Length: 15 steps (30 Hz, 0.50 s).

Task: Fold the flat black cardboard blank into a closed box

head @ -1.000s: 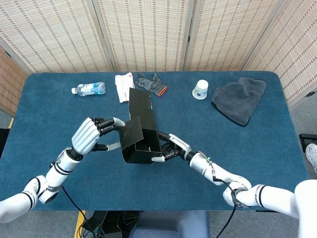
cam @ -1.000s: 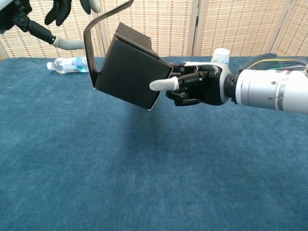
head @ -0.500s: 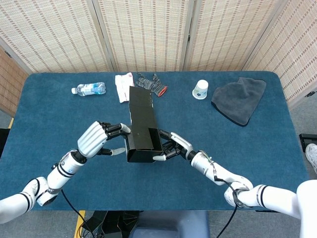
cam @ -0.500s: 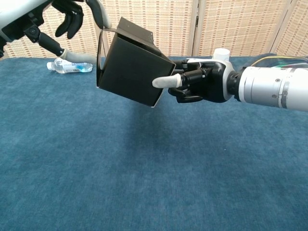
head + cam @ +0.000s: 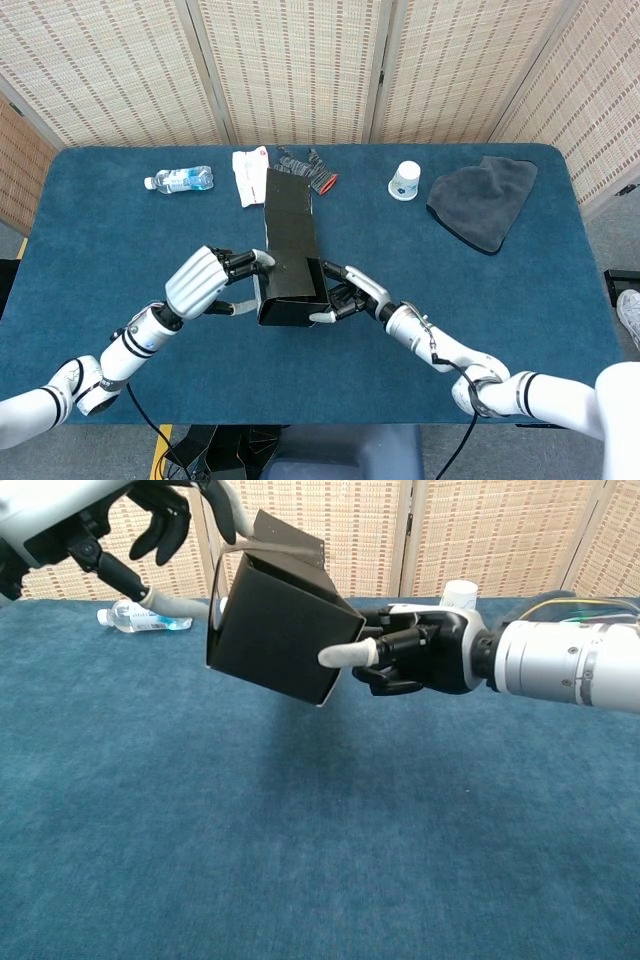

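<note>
Since a second ago the side panel that stood splayed out at nine o'clock has swung in against the black cardboard box (image 5: 288,262), and my left hand (image 5: 204,283) has come in close beside it.

From the head view, the box sits raised over the middle of the blue table (image 5: 90,240), its long flap running toward twelve o'clock. My left hand is at nine o'clock of the box, fingers spread, its fingertips (image 5: 263,258) at the box's left wall; I cannot tell whether they press it. My right hand (image 5: 350,294) is at three o'clock of the box, holding its right wall between thumb and fingers. Far along the table's twelve o'clock edge lie a water bottle (image 5: 180,179), a white packet (image 5: 248,174), a knit glove (image 5: 308,170), a paper cup (image 5: 404,180) and a grey cloth (image 5: 484,199).

From the chest view, the box (image 5: 278,630) hangs tilted above the table (image 5: 300,860). My right hand (image 5: 415,660) grips its right edge, thumb flat on the near face. My left hand (image 5: 165,520) is at ten o'clock, fingers curled loosely apart over the box's left top corner, holding nothing I can see.
</note>
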Each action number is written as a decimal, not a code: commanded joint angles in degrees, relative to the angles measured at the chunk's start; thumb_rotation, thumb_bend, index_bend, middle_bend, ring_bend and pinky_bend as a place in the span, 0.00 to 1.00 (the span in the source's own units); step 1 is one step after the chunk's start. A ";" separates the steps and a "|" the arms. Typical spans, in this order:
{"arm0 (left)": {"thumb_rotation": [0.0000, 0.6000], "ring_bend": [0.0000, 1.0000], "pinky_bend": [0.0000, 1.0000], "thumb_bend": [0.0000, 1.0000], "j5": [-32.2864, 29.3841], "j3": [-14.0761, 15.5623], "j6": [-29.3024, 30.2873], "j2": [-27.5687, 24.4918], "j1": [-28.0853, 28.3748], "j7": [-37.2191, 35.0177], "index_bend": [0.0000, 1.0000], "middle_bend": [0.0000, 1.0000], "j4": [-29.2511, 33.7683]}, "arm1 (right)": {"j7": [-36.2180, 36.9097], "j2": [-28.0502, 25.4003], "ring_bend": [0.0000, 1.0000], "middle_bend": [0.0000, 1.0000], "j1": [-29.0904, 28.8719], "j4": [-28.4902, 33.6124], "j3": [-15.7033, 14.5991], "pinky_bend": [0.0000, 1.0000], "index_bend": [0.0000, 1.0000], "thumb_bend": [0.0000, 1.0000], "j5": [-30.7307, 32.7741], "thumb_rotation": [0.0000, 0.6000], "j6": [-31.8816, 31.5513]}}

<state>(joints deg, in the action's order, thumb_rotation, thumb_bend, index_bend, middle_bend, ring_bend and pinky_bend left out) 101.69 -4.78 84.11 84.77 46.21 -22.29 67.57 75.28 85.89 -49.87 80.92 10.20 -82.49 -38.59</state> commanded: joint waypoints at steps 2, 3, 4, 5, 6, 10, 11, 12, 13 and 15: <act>1.00 0.69 0.78 0.00 0.24 0.10 -0.47 -0.39 0.31 0.52 0.45 0.35 0.44 | -2.48 -0.07 0.81 0.43 -0.36 -0.20 -0.08 1.00 0.40 0.33 0.60 1.00 0.61; 1.00 0.69 0.78 0.00 0.37 0.14 -0.50 -0.36 0.38 0.68 0.46 0.35 0.40 | -3.34 -0.12 0.81 0.43 -0.46 -0.21 -0.13 1.00 0.40 0.33 0.68 1.00 0.74; 1.00 0.69 0.78 0.00 0.48 0.22 -0.59 -0.33 0.46 0.76 0.46 0.35 0.37 | -4.13 -0.16 0.81 0.43 -0.53 -0.14 -0.14 1.00 0.40 0.33 0.84 1.00 0.87; 1.00 0.69 0.78 0.00 0.60 0.31 -0.77 -0.30 0.57 0.86 0.47 0.36 0.32 | -4.85 -0.24 0.81 0.43 -0.59 0.12 -0.07 1.00 0.40 0.33 1.17 1.00 1.06; 1.00 0.69 0.78 0.00 0.71 0.40 -0.90 -0.29 0.66 0.97 0.47 0.36 0.25 | -5.28 -0.33 0.81 0.43 -0.63 0.33 0.01 1.00 0.40 0.33 1.42 1.00 1.20; 1.00 0.69 0.78 0.00 1.18 0.77 -1.65 -0.25 1.13 1.40 0.48 0.37 -0.03 | -6.72 -0.61 0.81 0.43 -0.63 1.02 0.50 1.00 0.40 0.33 2.45 1.00 1.49; 1.00 0.69 0.78 0.00 1.32 0.92 -1.86 -0.26 1.24 1.50 0.48 0.37 -0.09 | -7.16 -0.62 0.81 0.43 -0.61 1.11 0.55 1.00 0.40 0.33 2.62 1.00 1.55; 1.00 0.69 0.78 0.00 1.43 1.09 -2.15 -0.34 1.35 1.61 0.48 0.37 -0.11 | -7.46 -0.61 0.81 0.43 -0.60 1.15 0.57 1.00 0.40 0.33 2.73 1.00 1.61; 1.00 0.69 0.78 0.00 1.59 1.25 -2.35 -0.44 1.46 1.73 0.48 0.37 -0.13 | -7.74 -0.58 0.81 0.43 -0.57 1.15 0.61 1.00 0.41 0.33 2.87 1.00 1.64; 1.00 0.69 0.78 0.00 1.97 1.55 -2.79 -0.71 1.75 1.98 0.48 0.37 -0.14 | -8.34 -0.42 0.81 0.43 -0.51 1.11 0.69 1.00 0.41 0.33 3.06 1.00 1.66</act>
<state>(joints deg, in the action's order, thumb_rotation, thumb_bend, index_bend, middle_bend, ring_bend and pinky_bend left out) 103.54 -3.35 81.45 84.17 47.85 -20.40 67.44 67.14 85.39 -50.42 82.03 10.83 -79.54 -36.97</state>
